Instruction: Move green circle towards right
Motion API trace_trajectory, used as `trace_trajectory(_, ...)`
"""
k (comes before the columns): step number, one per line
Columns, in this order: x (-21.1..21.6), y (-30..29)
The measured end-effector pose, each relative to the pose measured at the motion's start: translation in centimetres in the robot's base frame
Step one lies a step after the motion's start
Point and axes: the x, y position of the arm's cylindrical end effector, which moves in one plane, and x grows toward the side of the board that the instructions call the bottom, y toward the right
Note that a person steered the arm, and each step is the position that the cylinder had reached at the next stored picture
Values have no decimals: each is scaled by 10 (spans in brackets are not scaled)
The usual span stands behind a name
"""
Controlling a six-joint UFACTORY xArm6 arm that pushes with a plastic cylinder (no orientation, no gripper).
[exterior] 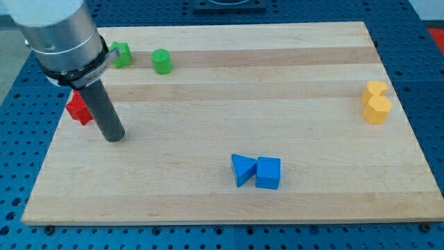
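The green circle (161, 61) is a short green cylinder near the top left of the wooden board (229, 83). A second green block (121, 54), of irregular shape, lies just to its left, partly behind the arm. My tip (113, 136) rests on the board at the left, below and to the left of the green circle and well apart from it. A red block (79, 107) lies just to the left of the rod, partly hidden by it.
A blue triangle (242, 169) and a blue cube (268, 173) touch each other at the lower middle. A yellow block (376, 102) sits near the right edge. Blue perforated table surrounds the board.
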Motion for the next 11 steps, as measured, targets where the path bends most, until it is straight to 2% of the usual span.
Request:
trace_trajectory(1,-17,3)
trace_trajectory(3,-108,76)
trace_trajectory(4,-135,75)
trace_trajectory(6,-129,29)
trace_trajectory(8,-190,32)
trace_trajectory(9,-208,74)
trace_trajectory(10,-208,80)
trace_trajectory(11,-201,41)
